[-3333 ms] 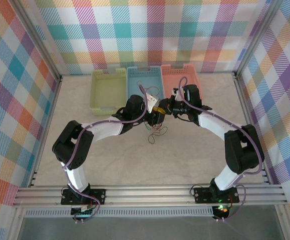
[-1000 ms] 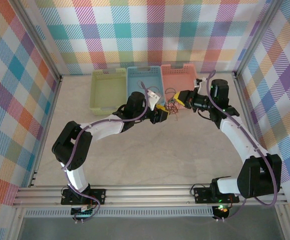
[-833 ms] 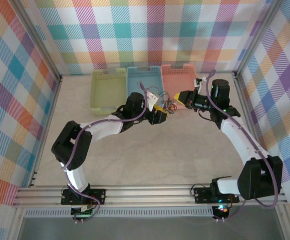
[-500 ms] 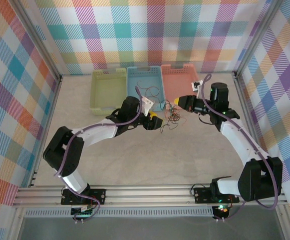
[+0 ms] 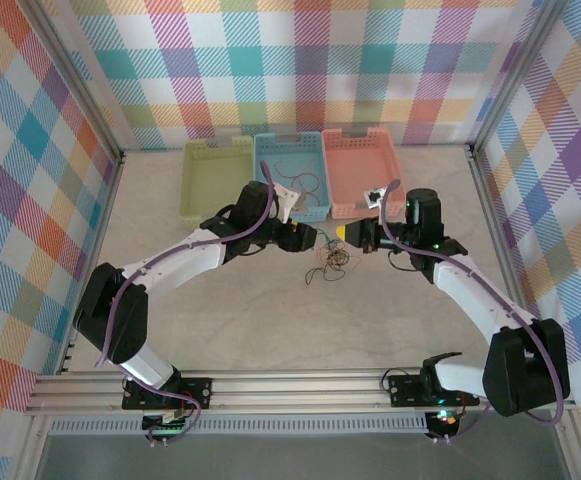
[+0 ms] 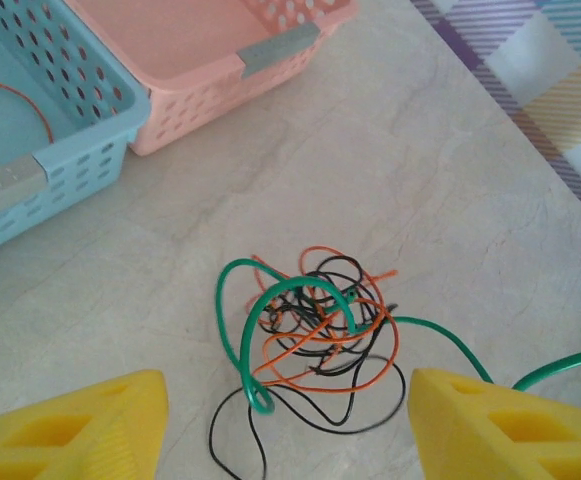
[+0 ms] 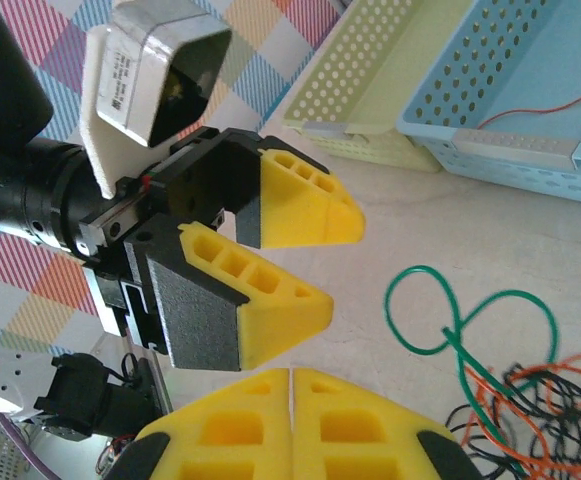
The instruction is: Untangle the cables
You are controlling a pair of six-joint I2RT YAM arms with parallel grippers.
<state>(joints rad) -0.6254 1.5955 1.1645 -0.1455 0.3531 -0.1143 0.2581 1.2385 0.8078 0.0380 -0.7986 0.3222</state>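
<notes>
The cables point(image 5: 328, 263), a small knot of green, orange and black wire, lie on the table between my two grippers. In the left wrist view the cables point(image 6: 315, 335) rest just ahead of my left gripper point(image 6: 290, 440), whose yellow fingers point(image 6: 70, 430) stand wide apart with nothing between them. One green strand point(image 6: 560, 365) runs off to the right. My right gripper point(image 7: 292, 395) is shut, pads flush, with no wire visible between them. The cables point(image 7: 510, 400) lie to its right, and my left gripper point(image 7: 345, 265) faces it closely. From above, my left gripper point(image 5: 315, 238) and my right gripper point(image 5: 342, 232) nearly meet.
Three baskets stand in a row at the back: yellow-green point(image 5: 218, 180), blue point(image 5: 290, 170) with a loose red wire in it, and pink point(image 5: 362, 160). Blue basket point(image 6: 30, 130) and pink basket point(image 6: 200, 60) sit just beyond the knot. Aluminium posts frame the table.
My right gripper has swung right and toward the front, still shut. The left gripper has opened and drawn back a little. The knot has come down from between them onto the table.
</notes>
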